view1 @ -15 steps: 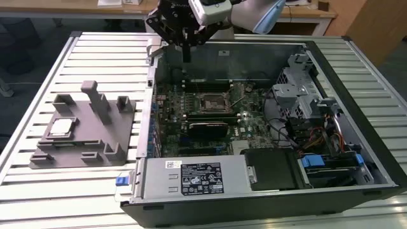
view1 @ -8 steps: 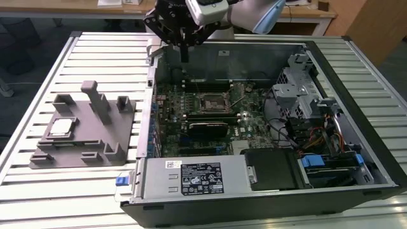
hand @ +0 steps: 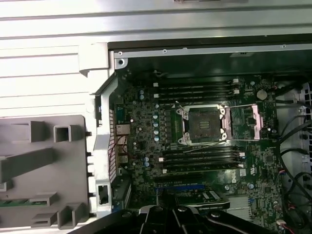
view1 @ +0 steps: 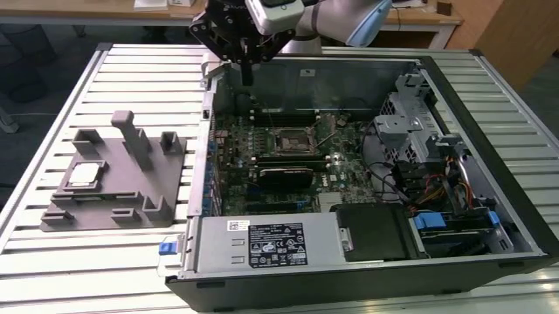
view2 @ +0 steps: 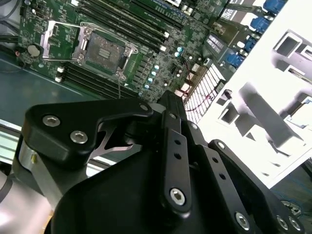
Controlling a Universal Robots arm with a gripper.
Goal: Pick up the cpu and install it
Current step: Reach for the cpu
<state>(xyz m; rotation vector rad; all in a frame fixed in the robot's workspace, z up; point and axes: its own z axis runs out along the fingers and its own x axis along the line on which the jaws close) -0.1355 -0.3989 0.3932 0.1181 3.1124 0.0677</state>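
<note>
While the jaws hang closed together and empty above the inside of the open computer case (view1: 367, 291), the bare motherboard socket (view1: 291, 139) lies below and just ahead of them. Well off to one side, outside the case, the cpu (view1: 85, 173) rests on the grey tray (view1: 96, 219) on the slatted surface (view1: 70, 261).
</note>
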